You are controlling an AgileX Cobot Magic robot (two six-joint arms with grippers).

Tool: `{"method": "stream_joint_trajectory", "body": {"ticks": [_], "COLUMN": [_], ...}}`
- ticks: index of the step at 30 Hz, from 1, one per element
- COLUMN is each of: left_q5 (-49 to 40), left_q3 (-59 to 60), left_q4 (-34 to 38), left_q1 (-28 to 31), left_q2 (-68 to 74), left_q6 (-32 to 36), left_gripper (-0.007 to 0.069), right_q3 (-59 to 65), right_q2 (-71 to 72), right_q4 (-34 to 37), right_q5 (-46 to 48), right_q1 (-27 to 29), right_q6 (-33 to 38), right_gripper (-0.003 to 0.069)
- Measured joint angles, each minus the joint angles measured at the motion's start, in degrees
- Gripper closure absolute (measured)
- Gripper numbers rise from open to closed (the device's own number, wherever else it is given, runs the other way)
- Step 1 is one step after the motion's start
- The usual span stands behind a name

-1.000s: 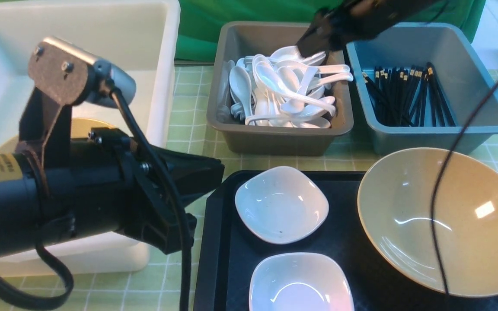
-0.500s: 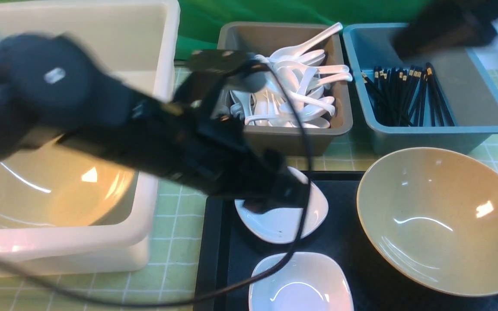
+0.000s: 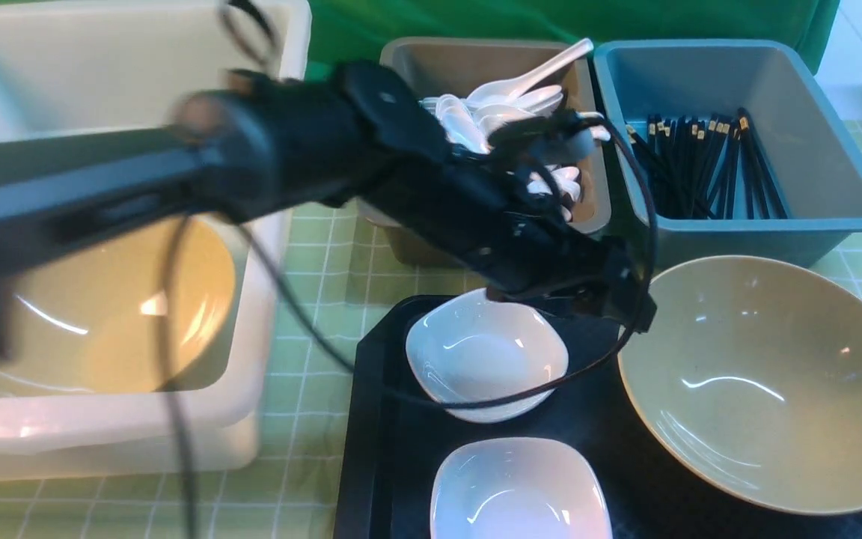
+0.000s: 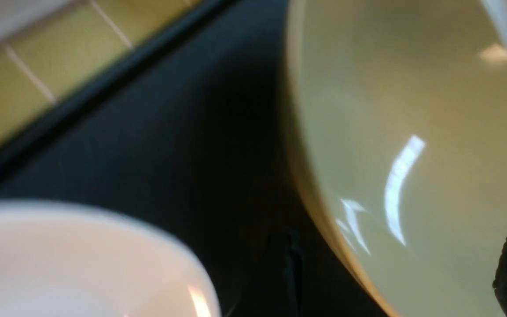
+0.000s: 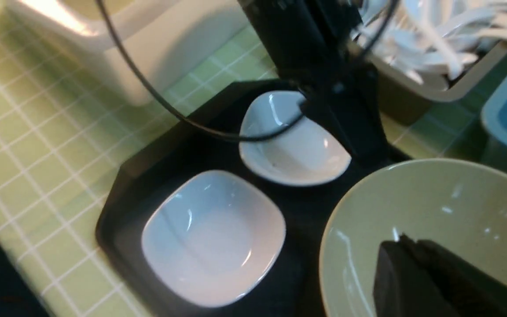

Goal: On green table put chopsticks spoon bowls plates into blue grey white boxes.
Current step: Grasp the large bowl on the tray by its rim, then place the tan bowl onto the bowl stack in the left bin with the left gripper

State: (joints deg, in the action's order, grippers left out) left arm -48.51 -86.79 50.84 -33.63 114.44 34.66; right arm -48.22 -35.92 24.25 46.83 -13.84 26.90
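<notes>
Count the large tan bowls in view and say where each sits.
2: one bowl on the black tray, right side; another bowl inside the white tub. The left arm may hide others.

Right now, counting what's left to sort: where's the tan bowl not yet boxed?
In the front view, the tan bowl sits on the right side of the black tray, in front of the blue bin, with two white plates to its left.

My left arm [image 3: 431,187] hangs over the grey bin [image 3: 468,67] and far plate [image 3: 476,359]. Between tub [image 3: 251,389] and tray [image 3: 378,419] — free bench [image 3: 311,299].
</notes>
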Motion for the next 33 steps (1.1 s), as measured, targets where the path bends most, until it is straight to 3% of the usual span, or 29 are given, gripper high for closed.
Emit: {"method": "stream_joint_trajectory", "body": {"ticks": [8, 12, 13, 14, 15, 24, 29, 33], "left_q5": [-4.6, -7.1, -7.1, -7.7, -8.5, -16.0, -20.6, -22.5], "left_q3": [-13.2, -16.3, -16.3, -16.7, -16.8, -17.0, -17.1, -16.9], "left_q4": [-4.1, -5.6, -5.6, -5.6, -5.4, -7.7, -6.8, -5.6], "left_q1": [-4.0, -4.0, -4.0, -3.4, -3.1, 2.1, 11.3, 25.2], "left_q2": [11.4, 13.2, 13.2, 13.2, 12.9, 5.2, -6.0, -15.4], "left_q6": [-1.0, -2.2, -2.4, -2.5, -2.5, -1.5, -2.5, -4.9], "left_gripper": [0.0239, 0.0522, 0.0522, 0.0588, 0.0606, 0.0608, 0.0608, 0.0608], "right_q3": [1.4, 1.4, 1.4, 1.4, 1.4, -4.5, -13.0, -18.3], "right_q2": [1.5, 1.5, 1.5, 1.5, 1.5, -2.7, -12.3, -21.5], "right_q4": [-0.6, -1.2, -1.2, -1.2, -1.3, -1.3, 3.0, 16.0], "right_q5": [-1.7, -1.9, -1.9, -2.0, -2.0, 1.8, 2.6, 2.5], "right_q1": [0.0, 0.0, 0.0, 0.0, 0.0, 0.0, 0.0, -1.5], "right_q6": [0.0, 0.0, 0.0, 0.0, 0.0, 3.5, 8.9, 20.6], "right_gripper": [0.0634, 0.0634, 0.0634, 0.0634, 0.0634, 0.0632, 0.0632, 0.0632]}}
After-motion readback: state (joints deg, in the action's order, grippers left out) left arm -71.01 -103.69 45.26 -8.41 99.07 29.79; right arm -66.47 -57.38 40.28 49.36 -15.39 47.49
